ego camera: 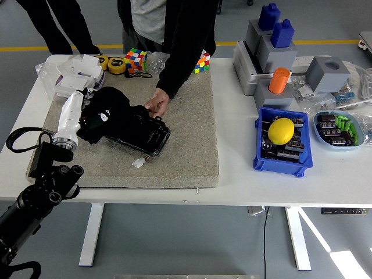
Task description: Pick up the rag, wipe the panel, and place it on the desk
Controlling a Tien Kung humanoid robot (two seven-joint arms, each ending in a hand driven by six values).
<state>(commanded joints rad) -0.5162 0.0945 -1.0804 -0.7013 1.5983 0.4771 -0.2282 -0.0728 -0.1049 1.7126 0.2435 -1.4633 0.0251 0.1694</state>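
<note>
A white table (pixel 232 174) fills the frame, with a grey mat (pixel 186 145) over its left half. In the middle of the mat lies a glossy black panel (pixel 142 132). A person's hand (pixel 156 104), reaching down from the top, holds the panel's upper right edge. The robot's left hand (pixel 87 119), entering from lower left, is clamped on a black rag (pixel 107 113) and presses it on the panel's left end. Right of the mat, a blue bin (pixel 282 160) holds a yellow lemon (pixel 281 131).
</note>
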